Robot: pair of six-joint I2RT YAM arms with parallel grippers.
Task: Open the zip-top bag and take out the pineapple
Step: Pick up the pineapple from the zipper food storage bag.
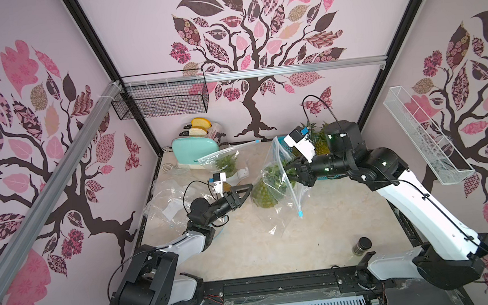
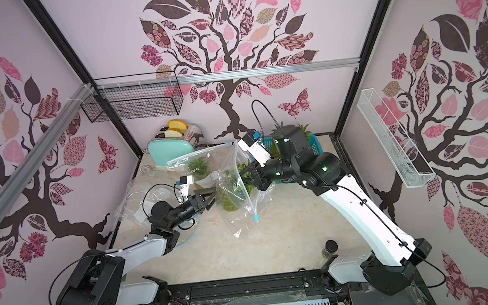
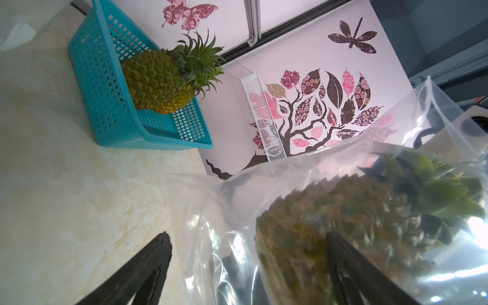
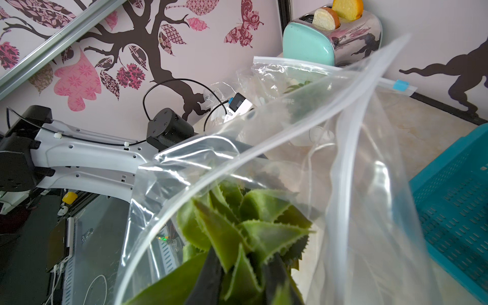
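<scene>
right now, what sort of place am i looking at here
Probably a robot test cell staged as a kitchen counter: white-and-black robot arms mounted on a black base rail, a mint-green toaster holding bread slices on the marble-look tabletop, and tree-patterned wall panels in an aluminium frame.

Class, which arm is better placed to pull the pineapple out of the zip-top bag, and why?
Right. The right gripper is inside the open zip-top bag, shut on the pineapple by its crown; the left gripper stands open outside.
</scene>
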